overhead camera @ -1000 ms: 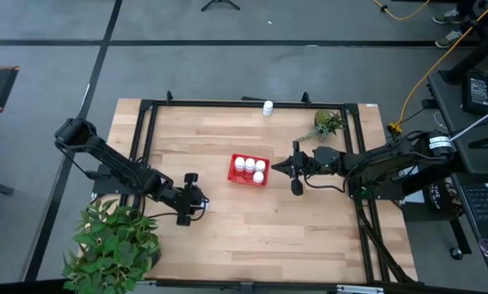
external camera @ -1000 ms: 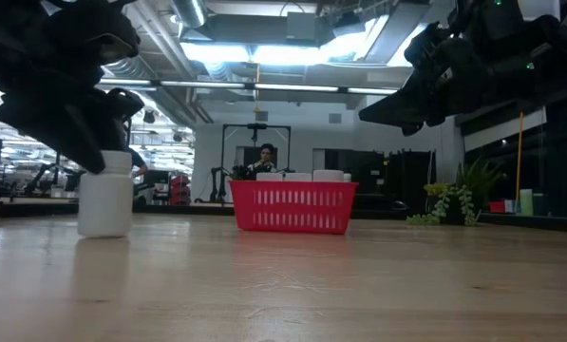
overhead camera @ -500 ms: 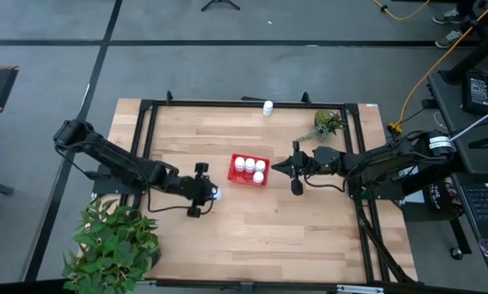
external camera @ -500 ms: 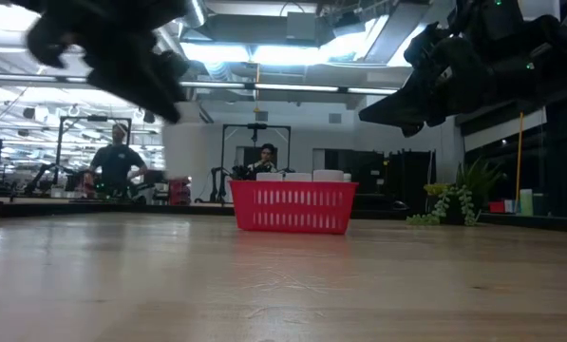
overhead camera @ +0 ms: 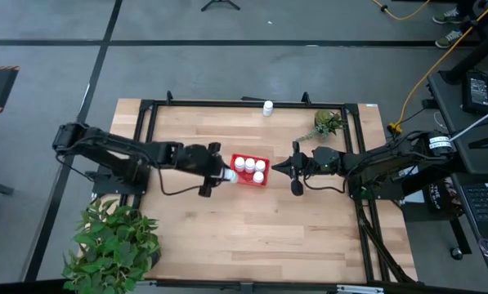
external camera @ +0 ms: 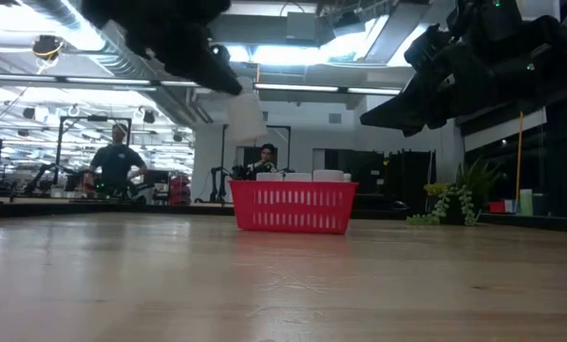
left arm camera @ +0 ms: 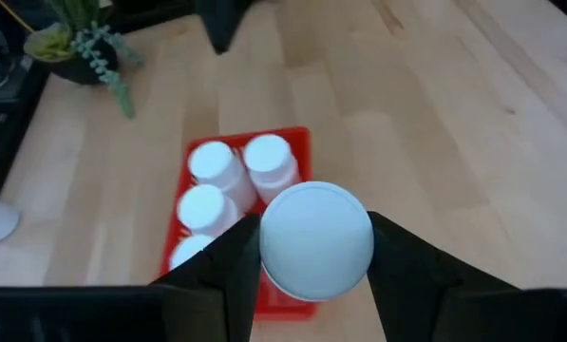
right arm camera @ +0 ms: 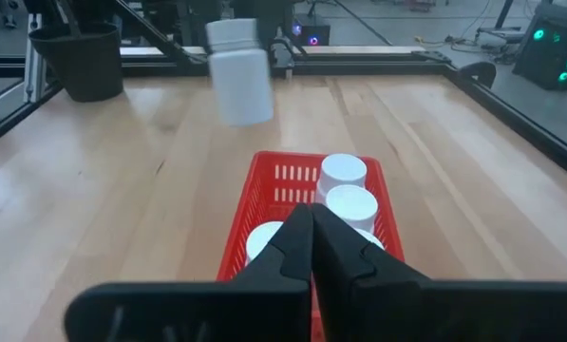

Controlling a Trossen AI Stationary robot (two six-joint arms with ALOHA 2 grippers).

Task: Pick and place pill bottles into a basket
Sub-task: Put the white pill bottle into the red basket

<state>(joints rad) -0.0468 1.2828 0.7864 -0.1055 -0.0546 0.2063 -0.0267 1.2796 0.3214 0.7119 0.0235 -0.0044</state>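
Note:
The red basket (overhead camera: 265, 182) stands at mid-table and holds several white pill bottles (left arm camera: 217, 166), standing cap up. My left gripper (overhead camera: 225, 174) is shut on another pill bottle (right arm camera: 238, 74), held in the air just left of the basket's left end (left arm camera: 297, 142). Just right of the basket, my right gripper (overhead camera: 275, 169) hovers shut and empty; its fingers (right arm camera: 311, 228) point at the basket. One more pill bottle (overhead camera: 267, 107) stands at the table's far edge. My left gripper pinches the bottle between its two fingers (left arm camera: 231, 261), one on each side of its upper part just below the round cap (left arm camera: 316, 239). The fingers slant down from the table's left. The bottle hangs tilted below them (external camera: 246, 119), lifted clear of the table.
A large leafy plant (overhead camera: 113, 241) sits at the near left corner, a small plant (overhead camera: 329, 122) at the far right. Black frame rails (overhead camera: 145, 131) run along the table's edges. A person (external camera: 118, 161) stands in the room beyond.
My left gripper has carried the pill bottle up off the table's near left part. It swung right and toward the far edge, over to the basket's left end. The bottle, upright on the wood a second ago, now hangs tilted in the air.

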